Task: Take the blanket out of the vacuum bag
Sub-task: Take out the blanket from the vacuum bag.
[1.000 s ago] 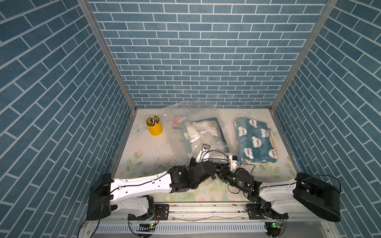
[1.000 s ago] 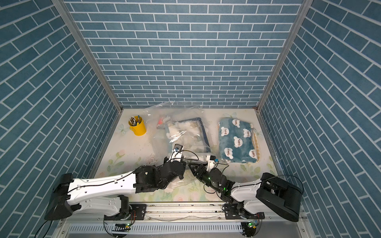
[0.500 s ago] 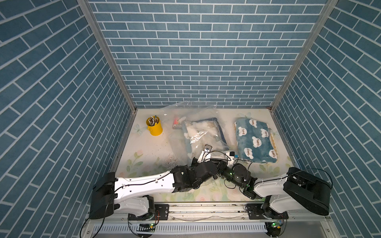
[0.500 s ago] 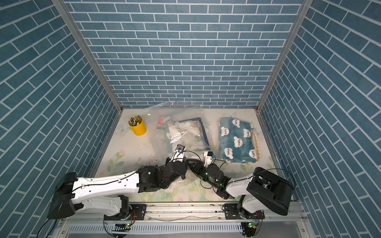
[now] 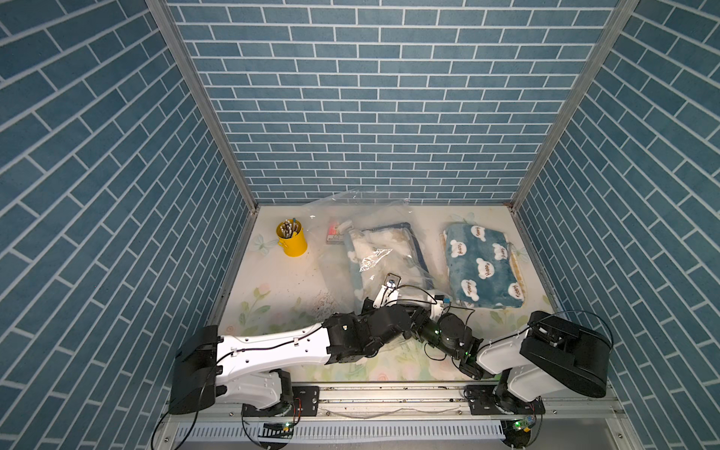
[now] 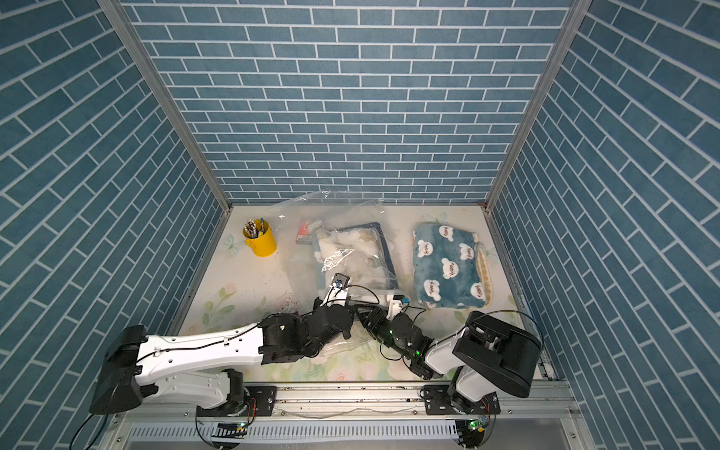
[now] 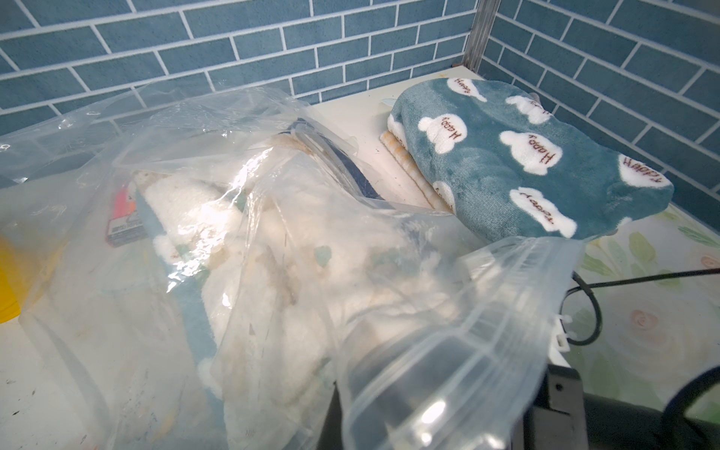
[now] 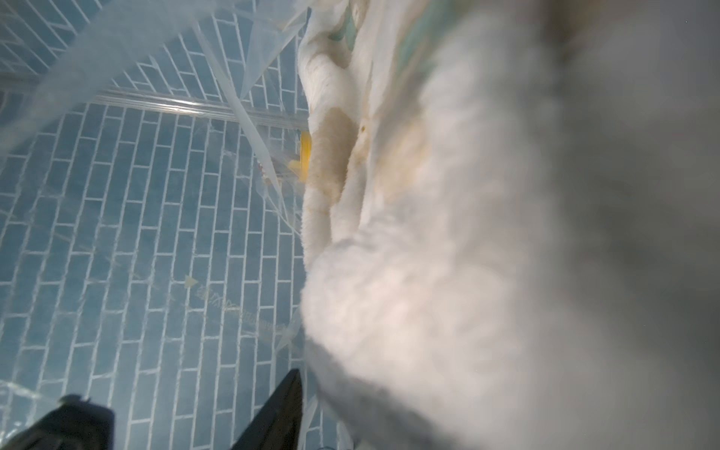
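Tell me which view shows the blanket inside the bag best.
The left wrist view: the blanket is large and sharp through the bag. Both top views show it small; the right wrist view shows blurred white fleece.

Blues, cream, one yellow.
Clear vacuum bag point(image 5: 343, 208) over a cream-and-teal blanket point(image 5: 376, 243); second blanket point(image 5: 481, 269) teal with white patches; cup point(image 5: 294, 245) yellow; worktop point(image 5: 272, 288) pale floral; walls point(image 5: 370, 117) blue brick.

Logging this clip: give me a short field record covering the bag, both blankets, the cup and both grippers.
vacuum bag: central, mouth open at its near end
blanket inside: whitish, not yet out
second blanket: blue with white clouds, folded, outside, right of the bag
left gripper: shut, apparently pinching the bag's mouth edge
right gripper: open, inside the bag mouth, beside the blanket
pen cup: yellow, left of the bag
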